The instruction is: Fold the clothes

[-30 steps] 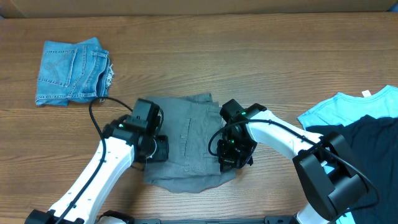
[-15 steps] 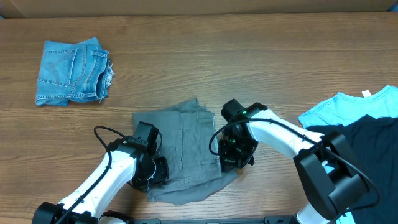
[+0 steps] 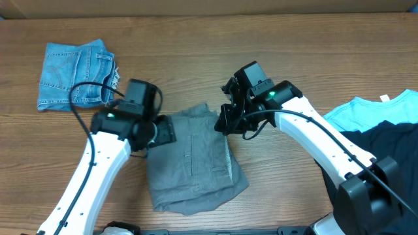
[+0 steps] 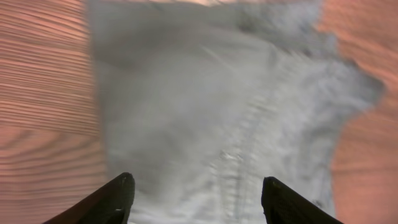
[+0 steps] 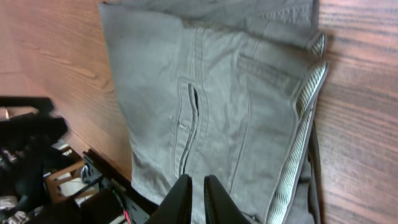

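Now grey shorts lie lengthwise toward robot; left gripper, splayed empty, and right gripper, closed empty, flank far end.

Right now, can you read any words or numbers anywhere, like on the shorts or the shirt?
There is nothing I can read in any view.
grey shorts: no word, label or number shows.
denim shorts: none shows.
light-blue T-shirt: a small pale tag at the collar, too small to read.
black garment: none shows.
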Controlling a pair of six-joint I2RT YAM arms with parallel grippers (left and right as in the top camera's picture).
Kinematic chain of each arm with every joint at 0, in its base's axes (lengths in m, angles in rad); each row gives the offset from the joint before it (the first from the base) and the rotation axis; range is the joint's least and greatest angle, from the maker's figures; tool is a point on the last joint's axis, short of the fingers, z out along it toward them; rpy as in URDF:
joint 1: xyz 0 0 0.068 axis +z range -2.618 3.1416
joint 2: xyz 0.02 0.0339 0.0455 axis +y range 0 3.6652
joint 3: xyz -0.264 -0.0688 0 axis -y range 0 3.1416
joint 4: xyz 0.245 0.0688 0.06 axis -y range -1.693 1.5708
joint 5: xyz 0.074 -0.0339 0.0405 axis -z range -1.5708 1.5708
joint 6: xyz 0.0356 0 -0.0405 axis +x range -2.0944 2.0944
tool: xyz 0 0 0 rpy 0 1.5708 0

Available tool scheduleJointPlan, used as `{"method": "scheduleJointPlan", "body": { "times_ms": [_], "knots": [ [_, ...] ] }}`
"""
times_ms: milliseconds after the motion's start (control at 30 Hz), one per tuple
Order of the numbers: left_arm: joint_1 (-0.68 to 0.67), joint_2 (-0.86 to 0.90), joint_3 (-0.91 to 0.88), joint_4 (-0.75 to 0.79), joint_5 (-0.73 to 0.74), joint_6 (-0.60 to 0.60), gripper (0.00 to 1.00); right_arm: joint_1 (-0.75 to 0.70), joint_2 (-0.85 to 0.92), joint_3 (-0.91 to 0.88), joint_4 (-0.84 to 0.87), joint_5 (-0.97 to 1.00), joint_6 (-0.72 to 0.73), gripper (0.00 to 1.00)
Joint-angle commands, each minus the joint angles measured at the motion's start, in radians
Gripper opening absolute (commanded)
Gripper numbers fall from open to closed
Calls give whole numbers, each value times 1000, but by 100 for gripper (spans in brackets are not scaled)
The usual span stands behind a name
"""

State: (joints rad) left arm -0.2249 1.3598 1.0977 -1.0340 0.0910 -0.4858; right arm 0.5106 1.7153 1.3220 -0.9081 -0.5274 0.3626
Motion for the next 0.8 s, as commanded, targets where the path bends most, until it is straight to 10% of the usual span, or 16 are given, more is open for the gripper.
{"method": "scheduleJointPlan", "body": {
  "times_ms": [0, 467, 767],
  "knots": [
    [72, 11, -4, -14, -64, 46, 70, 1, 58, 6, 31, 2, 9, 10],
    [153, 159, -24, 28, -12, 217, 72, -43, 348, -8, 169, 73, 180, 10],
    [153, 158, -24, 20, -12, 221, 84, -108, 157, 53, -77, 18, -85, 20]
  ]
}}
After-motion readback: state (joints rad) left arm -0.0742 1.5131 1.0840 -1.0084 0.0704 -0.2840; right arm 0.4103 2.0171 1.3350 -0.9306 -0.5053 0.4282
